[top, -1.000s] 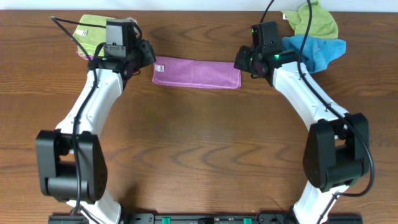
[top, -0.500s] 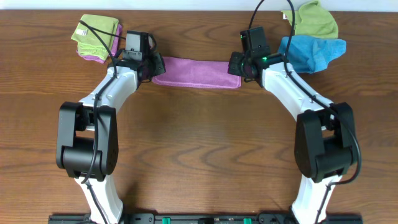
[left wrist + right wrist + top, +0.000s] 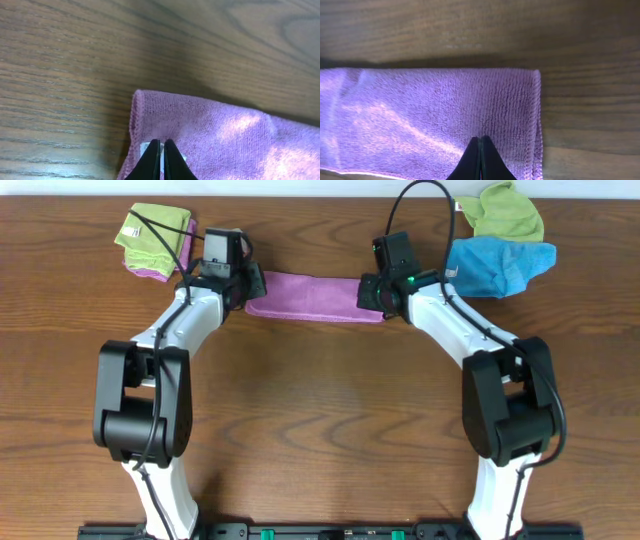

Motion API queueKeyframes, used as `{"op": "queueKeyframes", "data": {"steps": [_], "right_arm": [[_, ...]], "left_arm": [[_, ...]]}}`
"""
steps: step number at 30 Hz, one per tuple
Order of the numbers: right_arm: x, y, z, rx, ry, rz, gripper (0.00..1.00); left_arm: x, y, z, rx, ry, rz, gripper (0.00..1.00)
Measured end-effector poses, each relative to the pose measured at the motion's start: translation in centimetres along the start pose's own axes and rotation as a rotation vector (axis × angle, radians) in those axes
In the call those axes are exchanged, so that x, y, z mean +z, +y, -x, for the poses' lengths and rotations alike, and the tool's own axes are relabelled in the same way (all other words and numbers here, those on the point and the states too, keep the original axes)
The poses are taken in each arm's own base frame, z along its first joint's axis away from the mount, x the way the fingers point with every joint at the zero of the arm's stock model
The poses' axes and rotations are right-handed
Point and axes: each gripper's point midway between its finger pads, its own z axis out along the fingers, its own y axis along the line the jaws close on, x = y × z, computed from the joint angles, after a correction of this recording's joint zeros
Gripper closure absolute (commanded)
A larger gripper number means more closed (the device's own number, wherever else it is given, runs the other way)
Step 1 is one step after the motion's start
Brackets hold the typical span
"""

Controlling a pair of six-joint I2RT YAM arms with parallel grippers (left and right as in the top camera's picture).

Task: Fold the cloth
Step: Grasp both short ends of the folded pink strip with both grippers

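Purple cloth (image 3: 310, 295) lies as a narrow strip on the table's (image 3: 320, 420) far side. We note the left gripper (image 3: 161, 144) clenched, tips hovering above the strip's left end. The right gripper (image 3: 480, 141) is likewise clenched, tips hovering above its right end.

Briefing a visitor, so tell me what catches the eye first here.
A purple cloth, folded into a long strip, lies far across the table. The left gripper and right gripper, both shut, hover over its two ends. A blue cloth and a light green cloth lie in the far right corner.
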Motion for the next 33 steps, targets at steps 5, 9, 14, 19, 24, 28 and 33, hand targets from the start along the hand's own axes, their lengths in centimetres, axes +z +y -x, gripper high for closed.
{"op": "queueKeyframes", "data": {"steps": [5,9,14,19,24,28,33], "right_arm": [[0.2,-0.1,-0.4,-0.001,0.013,-0.006,0.98],[0.2,-0.2,-0.6,-0.001,0.021,-0.010,0.98],[0.6,-0.4,-0.9,-0.001,0.031,-0.016,0.98],[2.3,-1.3,-2.7,-0.001,0.090,-0.047,0.98],[2.0,-1.8,-3.9,-0.003,0.150,-0.076,0.98],[1.2,-2.2,-5.6,-0.011,0.231,-0.110,0.98],[0.0,-2.3,-8.0,-0.033,0.326,-0.151,0.98]], "left_arm": [[1.8,0.2,-2.2,0.025,0.061,0.014,0.94],[3.0,0.9,-3.9,0.022,0.112,0.032,0.94],[2.9,1.0,-4.1,0.020,0.126,0.037,0.94],[2.8,1.1,-4.3,0.021,0.140,0.042,0.94],[2.3,1.4,-5.3,0.015,0.197,0.063,0.94],[1.0,1.7,-7.2,0.003,0.298,0.086,0.94],[-0.9,2.1,-10.0,-0.019,0.435,0.112,0.94]]}}
